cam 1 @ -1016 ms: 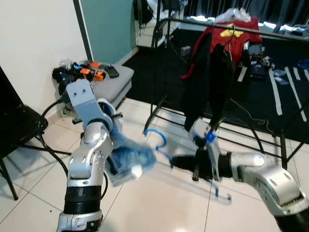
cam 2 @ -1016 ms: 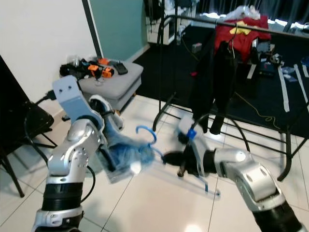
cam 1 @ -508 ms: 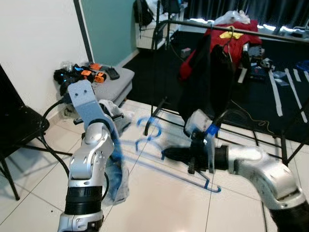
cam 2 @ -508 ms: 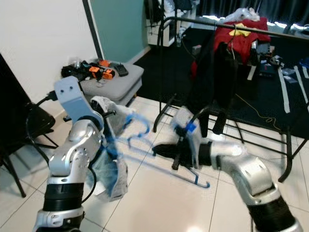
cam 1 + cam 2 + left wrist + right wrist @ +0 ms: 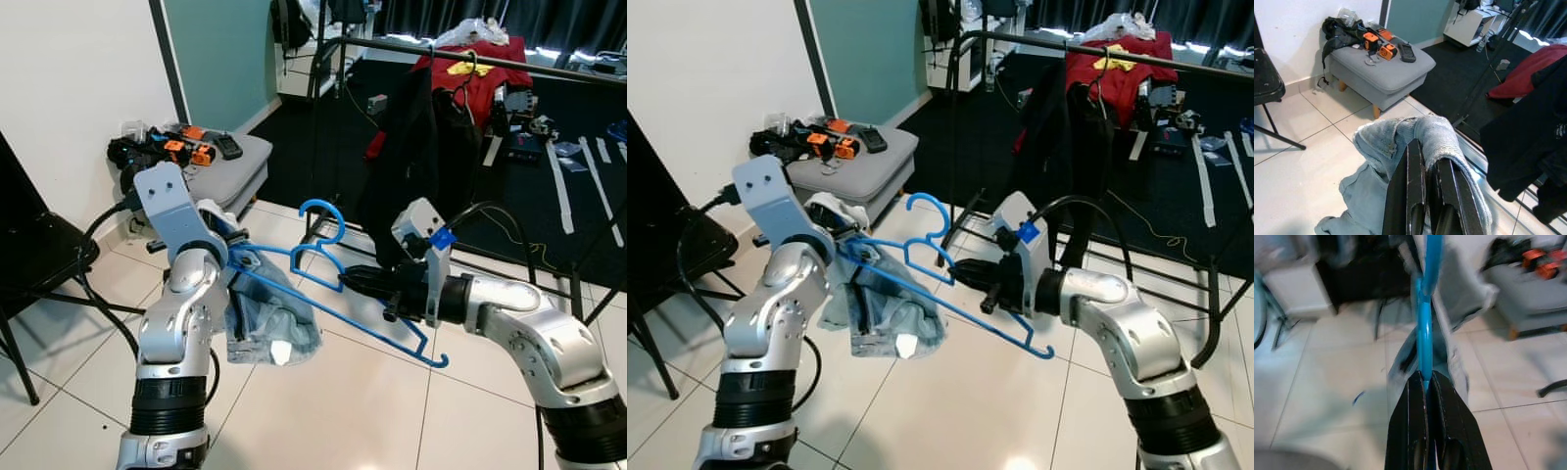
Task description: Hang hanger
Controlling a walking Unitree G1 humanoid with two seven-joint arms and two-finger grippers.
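Hanger (image 5: 323, 279) and denim sit between the two arms, held up over the tiled floor (image 5: 323, 411) in front of the clothes rail (image 5: 460, 51). The right gripper (image 5: 1425, 382) has its two black fingers pinched tight on the blue plastic of the hanger, near the middle of the frame, so the hook (image 5: 323, 217) stands free and upward, ready to go over a bar. The left gripper (image 5: 1422, 161) has its fingers pressed together on a fold of the pale blue jeans (image 5: 269, 328), which hang down below it; that grip looks meant to hold the cloth up while the hanger is put into it. The rail stands well apart behind, with dark clothes (image 5: 416, 147) already on it and a red garment on a pile behind it. A grey footstool (image 5: 1376, 63) with orange tools on top stands by the white wall. Getting the hanger into the jeans seems to be the next need.
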